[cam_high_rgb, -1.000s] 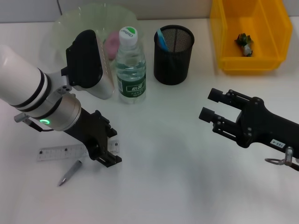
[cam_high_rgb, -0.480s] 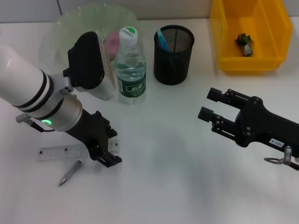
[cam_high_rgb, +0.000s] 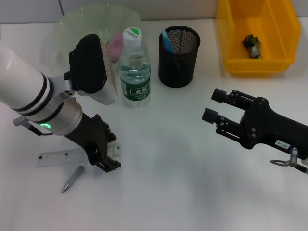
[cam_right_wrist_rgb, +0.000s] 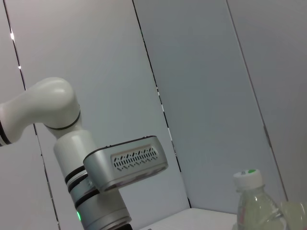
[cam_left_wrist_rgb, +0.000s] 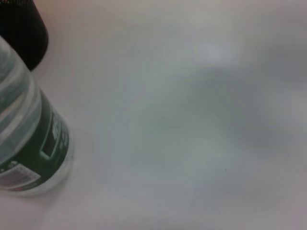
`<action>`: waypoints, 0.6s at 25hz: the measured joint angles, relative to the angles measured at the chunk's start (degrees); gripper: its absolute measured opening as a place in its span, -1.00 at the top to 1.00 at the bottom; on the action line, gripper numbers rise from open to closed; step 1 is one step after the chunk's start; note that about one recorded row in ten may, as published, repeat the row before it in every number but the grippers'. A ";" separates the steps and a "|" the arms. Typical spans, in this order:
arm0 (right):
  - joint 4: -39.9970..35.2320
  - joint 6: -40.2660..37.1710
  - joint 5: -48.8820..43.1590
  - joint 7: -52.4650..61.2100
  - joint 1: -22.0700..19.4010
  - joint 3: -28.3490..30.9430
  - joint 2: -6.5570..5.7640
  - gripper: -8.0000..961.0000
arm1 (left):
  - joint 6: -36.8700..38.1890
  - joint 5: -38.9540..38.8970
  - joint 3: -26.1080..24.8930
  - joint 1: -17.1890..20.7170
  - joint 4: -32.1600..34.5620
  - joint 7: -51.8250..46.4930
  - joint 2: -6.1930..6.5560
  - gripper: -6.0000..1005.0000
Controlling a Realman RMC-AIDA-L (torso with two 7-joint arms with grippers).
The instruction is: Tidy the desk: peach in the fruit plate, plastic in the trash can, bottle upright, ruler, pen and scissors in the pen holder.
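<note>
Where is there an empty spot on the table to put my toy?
Bare white table lies between the left gripper and right gripper. It is crowded around the clear green-labelled bottle, black mesh pen holder and transparent ruler.

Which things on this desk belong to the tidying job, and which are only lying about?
Job: ruler, pen, bottle, pen holder, peach, fruit plate, trash can with plastic.
Lying about: nothing else visible.

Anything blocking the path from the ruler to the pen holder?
The bottle stands upright roughly between the ruler and the pen holder; a straight low carry would likely meet it. The left gripper is down at the ruler's end.
</note>
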 joint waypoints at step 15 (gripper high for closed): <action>0.31 0.09 0.00 0.00 0.79 0.00 0.00 -0.26 | -0.05 0.13 -0.08 0.01 0.00 0.40 0.05 -0.36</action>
